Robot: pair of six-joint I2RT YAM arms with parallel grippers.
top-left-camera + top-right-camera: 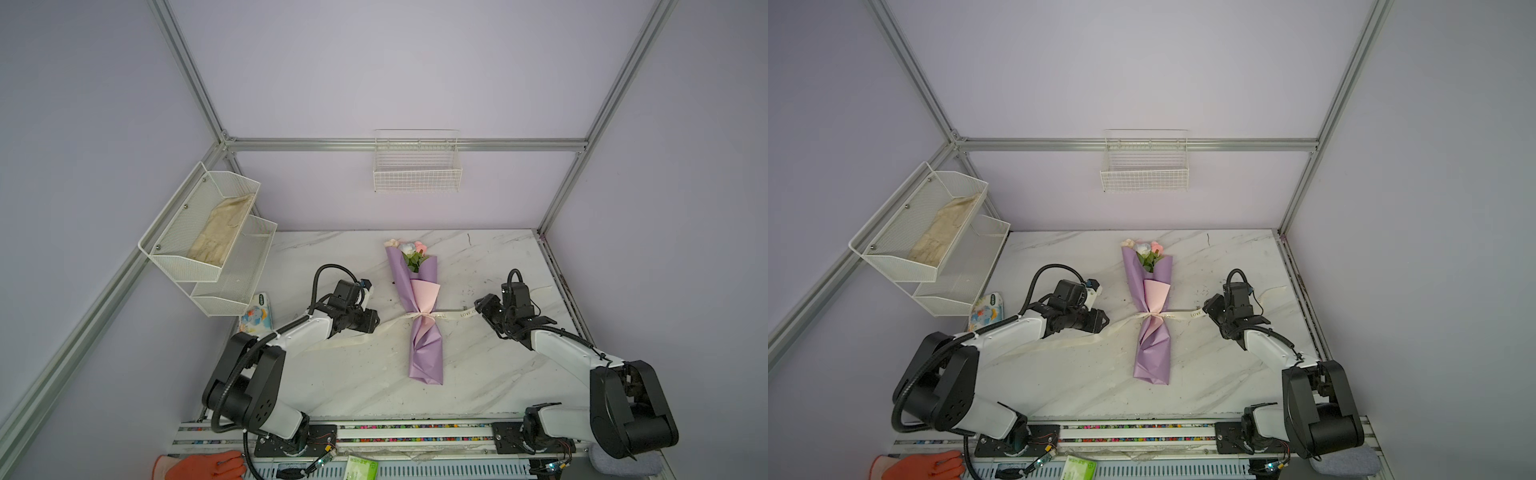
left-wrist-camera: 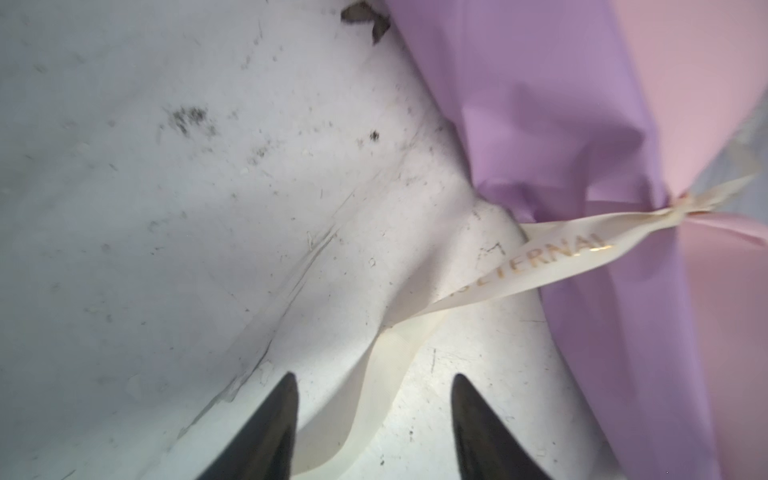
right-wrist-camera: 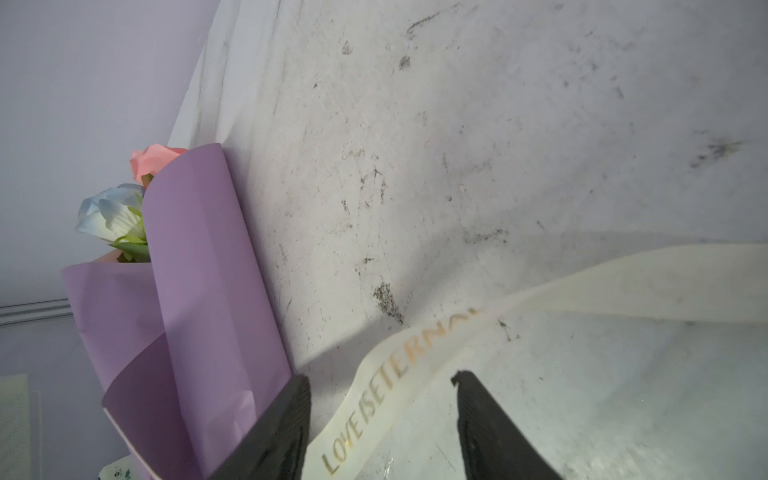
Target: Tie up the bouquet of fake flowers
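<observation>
- Now the bouquet of fake flowers (image 1: 424,353) lies centred on the surface (image 1: 490,374), its long axis running away from us, blooms far.
- Its cream ribbon (image 1: 451,314) cinches the waist, tails crosswise.
- Our left jaws and right jaws stand apart, flanking it equally near, each straddling a tail unclamped.

Bouquet (image 1: 425,355) on table (image 1: 353,378) — ribbon (image 1: 453,313) across it

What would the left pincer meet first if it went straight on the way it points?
Probably the ribbon, lying between the open jaws of the left pincer along its line; behind that, the bare table top. Depth is unclear.
</observation>
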